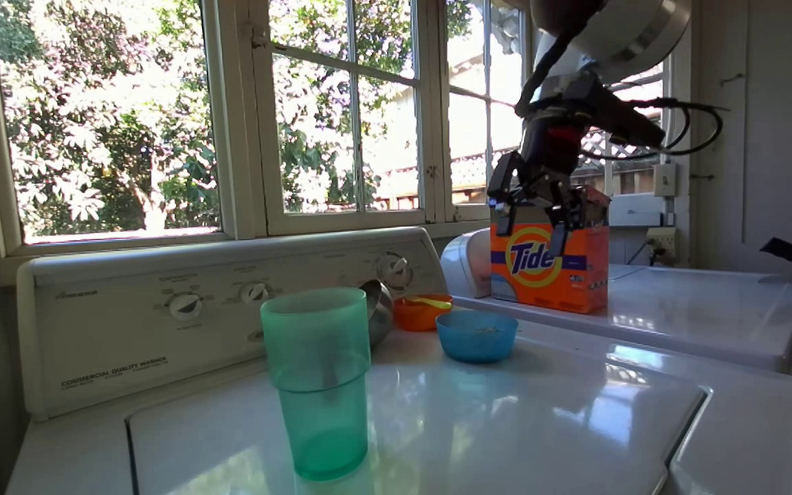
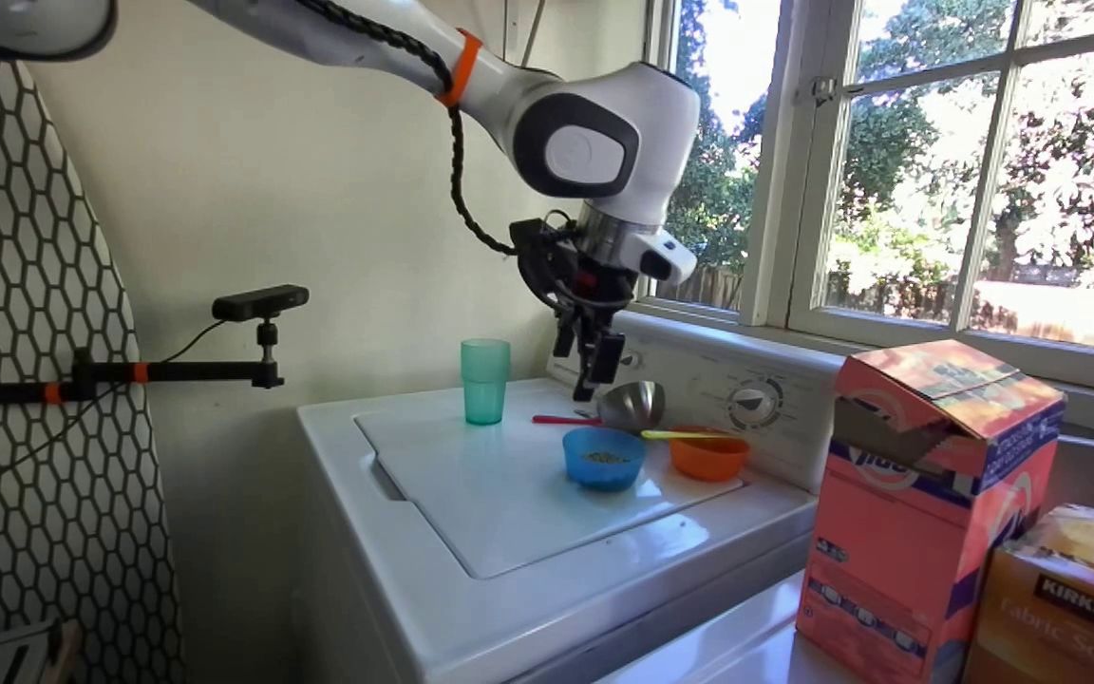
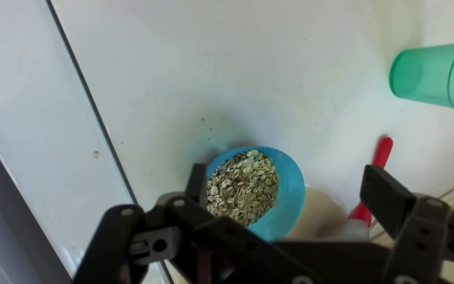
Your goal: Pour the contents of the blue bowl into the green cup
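The light-blue bowl [image 1: 476, 342] stands upright on the white washer lid in both exterior views [image 2: 594, 478]. In the wrist view the blue bowl [image 3: 291, 193] holds a heap of tan flaky contents [image 3: 244, 185], which also show in an exterior view [image 2: 606, 458]. The tall green cup [image 1: 319, 412] stands upright on the same lid, apart from the bowl; it also shows in the wrist view [image 3: 424, 75]. My gripper [image 3: 288, 185] is open with nothing between its fingers, above the lid near the bowl. Its left finger hides part of the bowl in the wrist view.
An orange bowl [image 2: 708, 463] with a yellow utensil [image 2: 685, 435] stands beside the blue bowl. A metal bowl [image 2: 634, 405] and a red-handled utensil [image 2: 561, 420] lie near the control panel. A Tide box [image 2: 889, 570] and a Kirkland box [image 2: 1065, 608] stand on the neighbouring machine.
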Tool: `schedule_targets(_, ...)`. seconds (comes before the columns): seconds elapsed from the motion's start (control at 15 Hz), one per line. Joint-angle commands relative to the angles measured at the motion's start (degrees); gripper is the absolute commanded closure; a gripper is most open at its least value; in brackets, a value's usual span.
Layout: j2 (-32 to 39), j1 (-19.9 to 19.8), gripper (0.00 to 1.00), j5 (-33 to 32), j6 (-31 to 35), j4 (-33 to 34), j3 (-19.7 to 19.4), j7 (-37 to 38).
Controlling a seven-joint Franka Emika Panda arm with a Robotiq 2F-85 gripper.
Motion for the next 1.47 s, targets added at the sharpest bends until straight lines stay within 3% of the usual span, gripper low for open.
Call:
schedule_targets(0.0, 10.3, -2.1, 0.00, 2.3, -2.5, 10.3, 0.8, -1.7)
schedule_targets(0.4, 18.1, -4.7, 0.00, 0.9, -3.3, 16.8, 1.9, -2.8)
schedule_targets(0.87, 23.4, -6.1, 0.00, -0.9, -9.5, 22.9, 3.6, -7.4)
schedule_targets(1.07, 24.6, -6.0, 0.06, -1.8, -10.8, 24.3, 3.6, -7.6)
schedule_targets(1.13, 24.9, -6.0, 0.12, -2.0, -11.0, 24.5, 3.6, -7.7)
schedule_targets(1.27, 25.7, -5.9, 0.14, -2.5, -11.6, 25.3, 3.7, -7.5)
schedule_targets(1.33, 26.0, -5.9, 0.22, -2.7, -11.7, 25.6, 3.7, -7.4)
schedule_targets(1.4, 26.4, -5.8, 0.19, -3.0, -11.8, 25.9, 3.8, -7.3)
